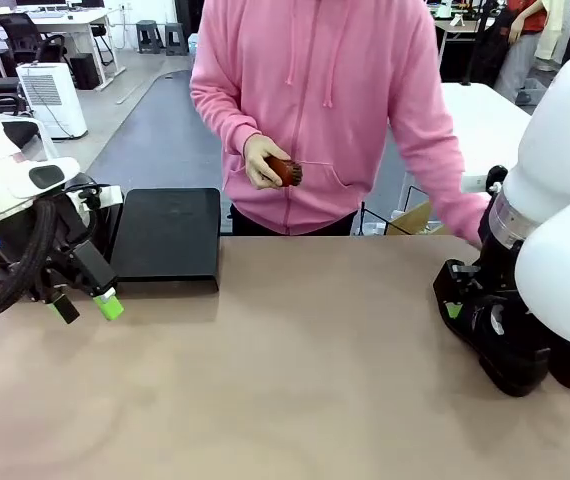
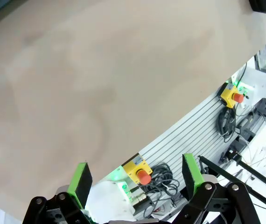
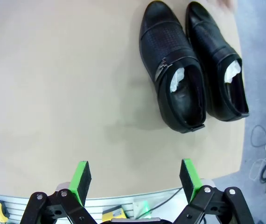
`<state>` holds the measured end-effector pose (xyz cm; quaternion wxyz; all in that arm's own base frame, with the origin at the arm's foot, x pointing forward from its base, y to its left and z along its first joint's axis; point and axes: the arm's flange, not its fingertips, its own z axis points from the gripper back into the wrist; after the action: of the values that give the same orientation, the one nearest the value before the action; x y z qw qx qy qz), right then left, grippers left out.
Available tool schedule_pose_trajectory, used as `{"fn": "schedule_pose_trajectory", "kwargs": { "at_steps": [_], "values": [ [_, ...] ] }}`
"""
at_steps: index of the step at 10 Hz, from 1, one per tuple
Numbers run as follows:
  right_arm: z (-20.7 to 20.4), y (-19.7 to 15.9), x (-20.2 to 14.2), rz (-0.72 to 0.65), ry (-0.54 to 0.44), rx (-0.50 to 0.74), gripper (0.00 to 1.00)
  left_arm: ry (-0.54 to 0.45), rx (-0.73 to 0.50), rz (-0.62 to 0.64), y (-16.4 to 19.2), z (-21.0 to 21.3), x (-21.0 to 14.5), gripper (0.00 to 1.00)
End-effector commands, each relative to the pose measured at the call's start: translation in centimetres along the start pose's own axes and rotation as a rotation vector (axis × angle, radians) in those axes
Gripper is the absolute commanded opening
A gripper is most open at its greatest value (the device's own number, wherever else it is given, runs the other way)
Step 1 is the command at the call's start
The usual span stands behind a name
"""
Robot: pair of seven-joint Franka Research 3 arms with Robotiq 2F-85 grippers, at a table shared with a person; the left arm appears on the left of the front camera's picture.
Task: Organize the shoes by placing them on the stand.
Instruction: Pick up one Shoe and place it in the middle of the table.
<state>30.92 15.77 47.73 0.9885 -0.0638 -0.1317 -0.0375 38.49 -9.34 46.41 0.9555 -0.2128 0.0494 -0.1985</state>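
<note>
Two black glossy shoes lie side by side on the table in the right wrist view, a buckled one (image 3: 174, 70) and a plain one (image 3: 219, 65), both stuffed with white paper. My right gripper (image 3: 135, 179) hangs open above bare table, short of their heels; the front view shows it (image 1: 457, 308) at the right, well above the table. One black platform of the stand (image 1: 165, 235) sits at the far left with nothing on it. My left gripper (image 1: 87, 305) is open just in front of the platform's left corner, and nothing sits between its green pads (image 2: 82, 179).
A person in a pink hoodie stands across the table holding a small brown brush (image 1: 283, 172); the other hand (image 1: 470, 215) reaches down behind my right arm. Yellow emergency-stop boxes (image 2: 139, 170) and cables sit past the table's near edge.
</note>
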Motion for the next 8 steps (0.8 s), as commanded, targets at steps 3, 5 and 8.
{"fn": "schedule_pose_trajectory", "kwargs": {
  "at_steps": [3,5,8],
  "values": [
    [-3.3,-4.9,1.5,0.143,0.076,0.074,1.00,-0.023,-0.014,-0.005,0.1,-0.2,-0.2,1.00],
    [-5.9,-7.8,2.2,0.215,0.065,0.118,1.00,-0.023,-0.014,-0.005,0.1,-0.2,-0.2,1.00],
    [-10.7,-11.3,4.3,0.216,0.144,0.147,1.00,-0.023,-0.014,-0.005,0.1,-0.2,-0.2,1.00]
  ]
}}
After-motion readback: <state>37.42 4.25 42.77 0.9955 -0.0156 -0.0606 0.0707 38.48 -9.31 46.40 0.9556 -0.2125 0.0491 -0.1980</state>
